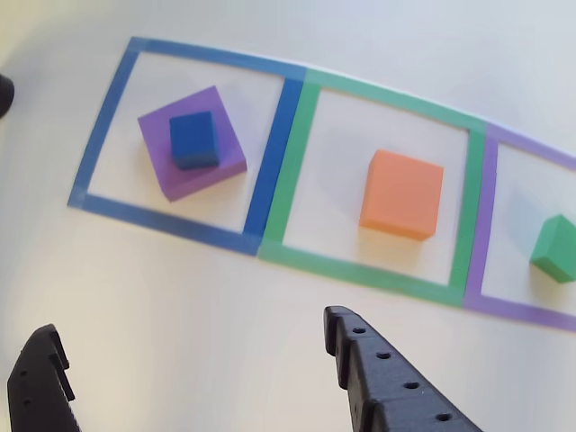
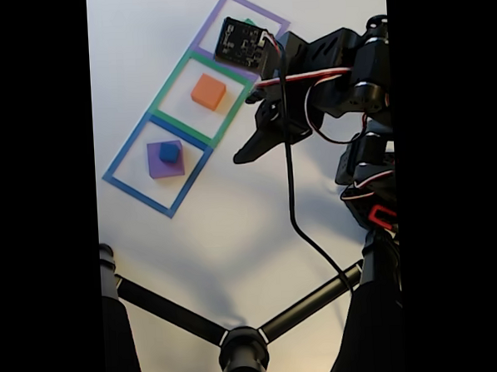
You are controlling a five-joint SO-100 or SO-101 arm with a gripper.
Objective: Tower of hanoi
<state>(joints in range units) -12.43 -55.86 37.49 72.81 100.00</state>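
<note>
Gripper [image 1: 193, 373] hangs spread and empty above the white table [image 1: 180, 297]. Blue cube [image 1: 194, 139] sits on the purple slab [image 1: 192, 142] in the blue tape square [image 1: 274, 153]; orange block [image 1: 401, 193] in green; green cube [image 1: 554, 248], cropped, apparently in purple

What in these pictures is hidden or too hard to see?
- Green cube: cut off by the right edge in the other view; in the fixed view the arm's camera board covers nearly all of it.
- Purple tape square: also cut off there.
- Tool: bases cropped by the bottom edge.
</note>
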